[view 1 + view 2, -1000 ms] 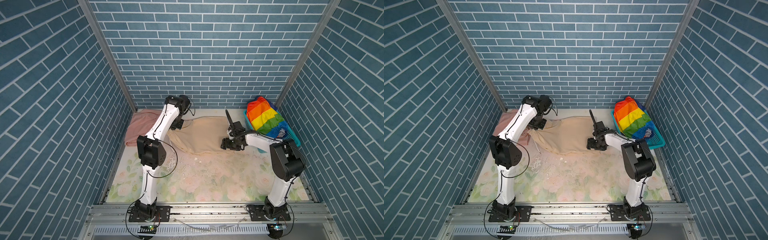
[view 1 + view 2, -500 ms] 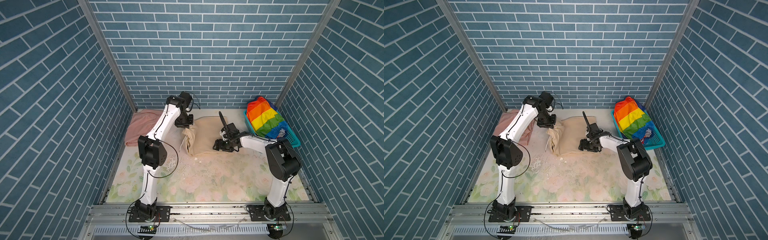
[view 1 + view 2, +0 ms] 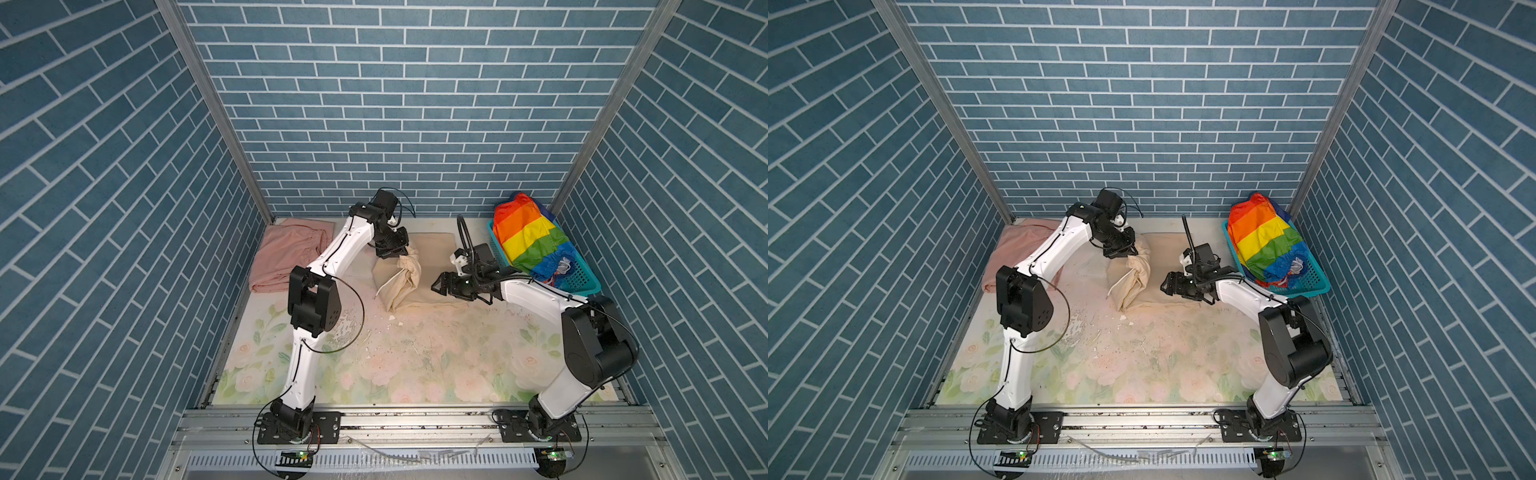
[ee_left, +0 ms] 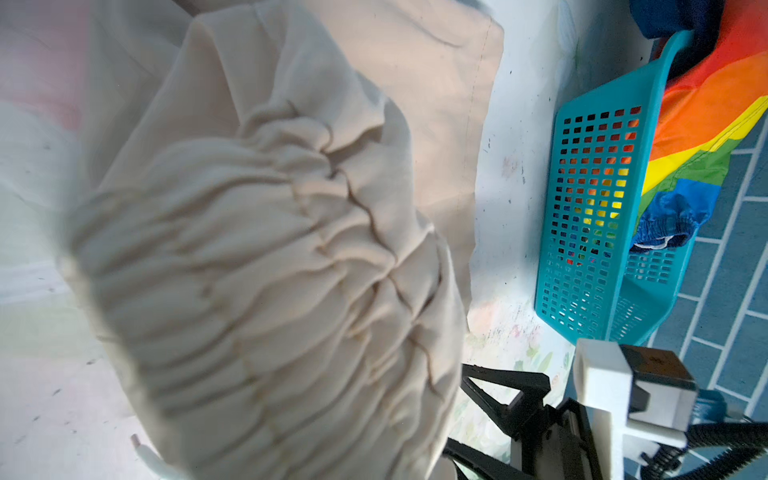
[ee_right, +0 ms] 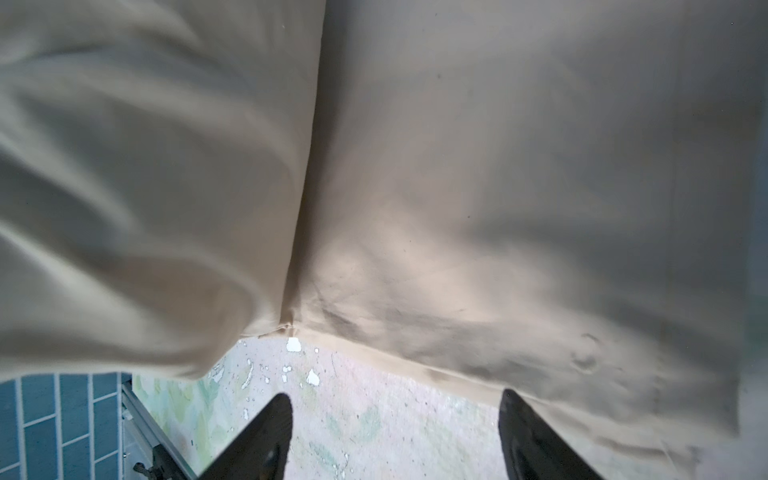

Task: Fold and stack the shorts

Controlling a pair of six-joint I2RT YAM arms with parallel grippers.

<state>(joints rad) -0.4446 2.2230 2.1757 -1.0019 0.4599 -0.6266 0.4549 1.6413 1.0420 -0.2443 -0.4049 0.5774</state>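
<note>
Blue brick walls close in a floral surface (image 3: 415,365). Near its twelve o'clock, the left tool (image 3: 395,254) pinches the gathered waistband of the beige shorts (image 3: 405,278), holding that bunch up while the rest lies flat. At three o'clock of the bunch, the right tool (image 3: 438,286) stands spread and empty, just beside the flat hem. The pink shorts (image 3: 286,253) lie at ten o'clock. The rainbow-striped shorts (image 3: 528,237) fill the teal basket (image 3: 582,282) at two o'clock.
</note>
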